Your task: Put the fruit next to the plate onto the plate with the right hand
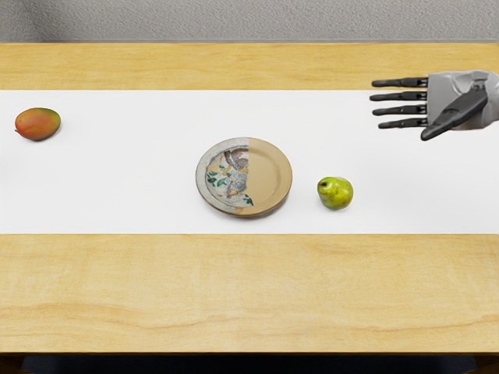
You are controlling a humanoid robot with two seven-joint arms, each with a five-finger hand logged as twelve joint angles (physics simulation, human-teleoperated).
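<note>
Just right of the plate, the green apple lay on the white cloth, not touching it. Well above and right, the right hand hovered with fingers spread, holding nothing. Far left lay a mango.

The table is showing smooth, pale wood. The white strip is looking matt. The plate is looking like smooth clay. The green fruit is shining a little. The right hand is looking like grey metal, with dark, dull fingers.
</note>
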